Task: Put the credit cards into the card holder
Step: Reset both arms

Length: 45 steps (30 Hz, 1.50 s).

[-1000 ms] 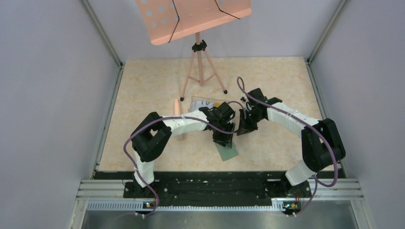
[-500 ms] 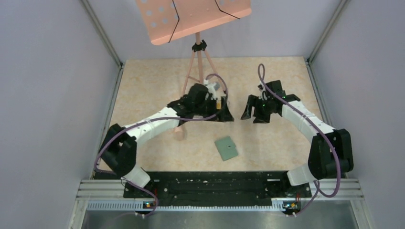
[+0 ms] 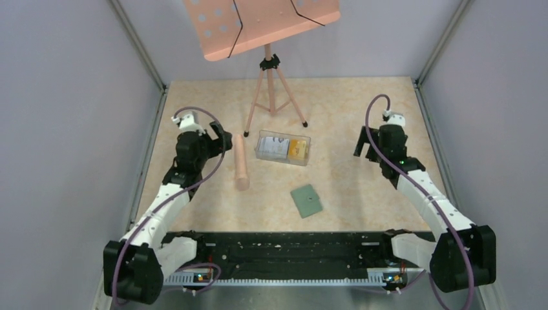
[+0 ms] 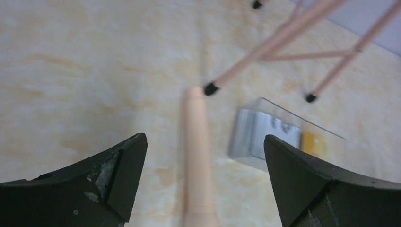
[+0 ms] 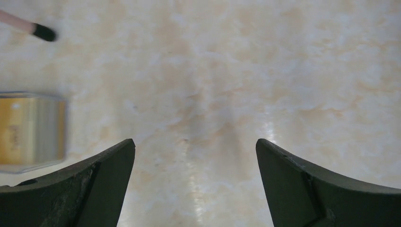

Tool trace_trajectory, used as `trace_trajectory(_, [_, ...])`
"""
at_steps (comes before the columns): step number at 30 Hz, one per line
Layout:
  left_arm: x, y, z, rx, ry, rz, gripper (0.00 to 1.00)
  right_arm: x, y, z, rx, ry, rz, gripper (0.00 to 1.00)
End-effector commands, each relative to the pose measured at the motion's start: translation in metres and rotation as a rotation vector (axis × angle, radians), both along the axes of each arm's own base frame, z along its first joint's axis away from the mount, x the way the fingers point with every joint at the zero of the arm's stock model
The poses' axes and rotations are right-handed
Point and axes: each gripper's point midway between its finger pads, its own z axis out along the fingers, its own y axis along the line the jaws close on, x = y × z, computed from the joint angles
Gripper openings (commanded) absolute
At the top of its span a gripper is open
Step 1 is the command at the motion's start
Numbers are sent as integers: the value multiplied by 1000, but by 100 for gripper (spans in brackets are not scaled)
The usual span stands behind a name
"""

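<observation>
Shut green card holder (image 3: 306, 201) lying just below the centre of the overhead view; my two arms are spread wide, both claws empty.

The card holder is a flat sage-green square, tilted, on the marbled table (image 3: 362, 187); the credit cards (image 3: 296, 148), white-grey and orange-yellow, sit in a clear box (image 3: 282, 160) above it, apart from it; a pink rod (image 3: 241, 161) lies left of the box; my left gripper (image 4: 204, 144) at middle left and right gripper (image 5: 195, 142) at middle right hang with jaws fully spread, gripping nothing.

Blurred credit cards (image 5: 16, 130) in clear box (image 5: 53, 127), cropped at right-wrist view's edge
</observation>
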Motion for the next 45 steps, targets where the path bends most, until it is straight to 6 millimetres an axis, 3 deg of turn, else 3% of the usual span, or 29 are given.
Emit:
trace_trajectory(1, [7,83,-3,214,-111,255,99,5,-69,-9,-231,-189,-274,99])
trace_trajectory(5, [12,118,-44,281,-15,288,99,0,-101,-8,-280,-371,-450,99])
trace_trajectory(12, [30,116,-72,416,-156,191,99,18,-93,-36,-235,-438,-294,98])
trace_trajectory(18, [46,123,-80,460,-183,166,99,34,-95,-40,-167,-518,-229,99])
trace_trajectory(21, [43,125,-82,450,-202,171,99,53,-73,-47,-190,-481,-77,99])
trace_trajectory(25, [36,127,-86,448,-204,195,99,38,-65,-40,-182,-600,-36,99])
trace_trajectory(26, [35,124,-83,458,-241,179,99,39,-65,-47,-185,-562,-32,99])
trace_trajectory(28, [36,123,-80,465,-279,176,99,38,-66,-44,-189,-580,-37,99])
trace_trajectory(45, [37,125,-86,459,-223,178,99,38,-62,-45,-196,-569,-19,99])
